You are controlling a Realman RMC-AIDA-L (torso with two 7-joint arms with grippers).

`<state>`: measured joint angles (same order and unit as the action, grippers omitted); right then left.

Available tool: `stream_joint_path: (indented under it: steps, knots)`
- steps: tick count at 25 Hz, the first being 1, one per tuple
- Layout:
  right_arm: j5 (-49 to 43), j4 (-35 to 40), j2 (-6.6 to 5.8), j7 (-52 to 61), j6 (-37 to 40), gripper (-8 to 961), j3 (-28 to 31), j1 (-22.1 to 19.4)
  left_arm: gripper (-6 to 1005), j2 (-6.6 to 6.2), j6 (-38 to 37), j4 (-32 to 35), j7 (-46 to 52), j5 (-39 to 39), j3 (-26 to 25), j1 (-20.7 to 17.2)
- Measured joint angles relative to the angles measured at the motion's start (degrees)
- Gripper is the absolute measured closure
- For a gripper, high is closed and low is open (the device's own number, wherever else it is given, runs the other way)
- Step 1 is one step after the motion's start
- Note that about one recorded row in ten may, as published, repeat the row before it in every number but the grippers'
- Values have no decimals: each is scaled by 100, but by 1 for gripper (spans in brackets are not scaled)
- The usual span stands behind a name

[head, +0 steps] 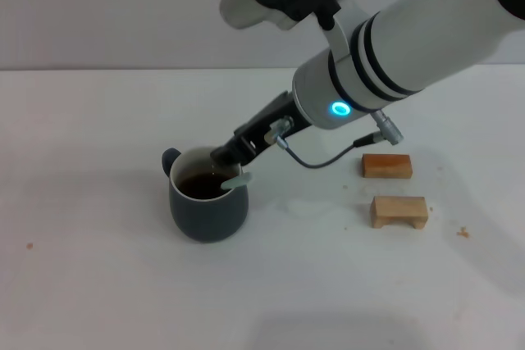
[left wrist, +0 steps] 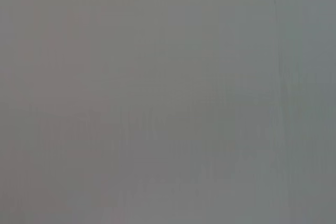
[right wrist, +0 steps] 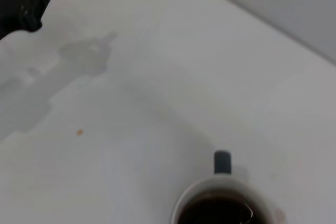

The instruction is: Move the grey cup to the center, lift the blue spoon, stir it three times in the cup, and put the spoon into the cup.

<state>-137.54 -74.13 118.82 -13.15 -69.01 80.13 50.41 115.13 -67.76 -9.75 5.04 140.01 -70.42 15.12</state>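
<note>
The grey cup (head: 208, 202) stands on the white table (head: 98, 268), dark liquid inside. The blue spoon (head: 236, 180) leans on its rim nearest the two wooden blocks (head: 399, 210). Just behind the rim hovers the right gripper (head: 226, 155); it is empty, but how far it is open cannot be told.
</note>
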Motion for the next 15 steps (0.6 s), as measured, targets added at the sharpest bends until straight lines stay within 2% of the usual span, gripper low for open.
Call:
stream_joint_path:
  steps: [9,15]
  knots:
    - [-93,-134,1,-551,1033,508,-34,-367,998,0,23,2,-2,1,-7,2]
    - [-139,-571,9,-901,1976,508,-357,-993,998,0,52,44,20,0,-2,1]
